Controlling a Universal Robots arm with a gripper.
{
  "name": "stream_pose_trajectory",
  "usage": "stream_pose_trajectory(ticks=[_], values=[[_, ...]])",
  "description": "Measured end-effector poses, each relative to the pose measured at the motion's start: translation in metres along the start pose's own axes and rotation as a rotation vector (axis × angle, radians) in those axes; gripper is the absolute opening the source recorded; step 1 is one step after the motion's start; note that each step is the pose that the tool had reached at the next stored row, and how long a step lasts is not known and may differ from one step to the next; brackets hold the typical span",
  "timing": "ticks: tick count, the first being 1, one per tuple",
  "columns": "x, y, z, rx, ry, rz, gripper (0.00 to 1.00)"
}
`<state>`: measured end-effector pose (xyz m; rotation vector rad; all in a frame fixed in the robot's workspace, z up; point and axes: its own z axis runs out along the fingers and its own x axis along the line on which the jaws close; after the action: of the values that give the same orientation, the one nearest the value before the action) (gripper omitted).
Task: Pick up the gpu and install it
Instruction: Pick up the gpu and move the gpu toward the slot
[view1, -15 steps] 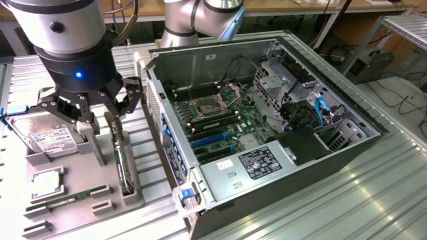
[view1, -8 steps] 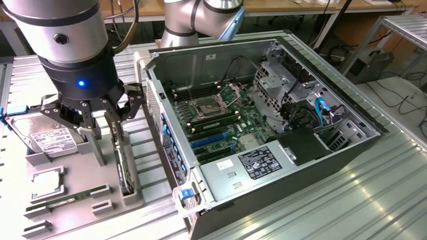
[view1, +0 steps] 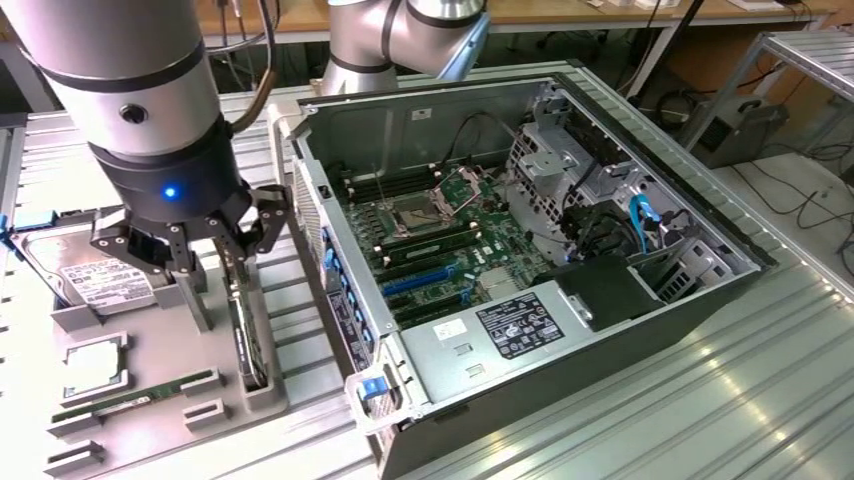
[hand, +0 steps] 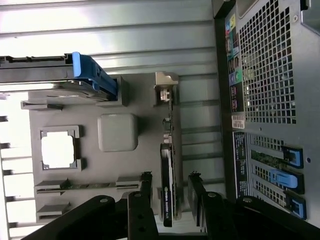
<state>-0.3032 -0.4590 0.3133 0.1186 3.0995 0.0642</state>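
Black flat gpu (hand: 168, 192) between wide jaws

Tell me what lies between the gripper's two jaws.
The gpu, standing on edge in the gray holder, lies between the open jaws of the gripper, a gap on each side, as the wrist view shows.

Nothing legible: stickers on the gpu (hand: 167, 172), the power supply (view1: 518, 327) and the hard drive (view1: 88, 276) are too fine to read.
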Motion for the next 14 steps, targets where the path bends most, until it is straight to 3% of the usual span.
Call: stream_pose_trajectory(ticks=[6,14], values=[[0.008,-0.0012,0.0157,-0.0004,-0.0052,0.000,0.42],[0.006,-0.0019,0.0359,-0.0005,-0.0062,0.000,0.42]])
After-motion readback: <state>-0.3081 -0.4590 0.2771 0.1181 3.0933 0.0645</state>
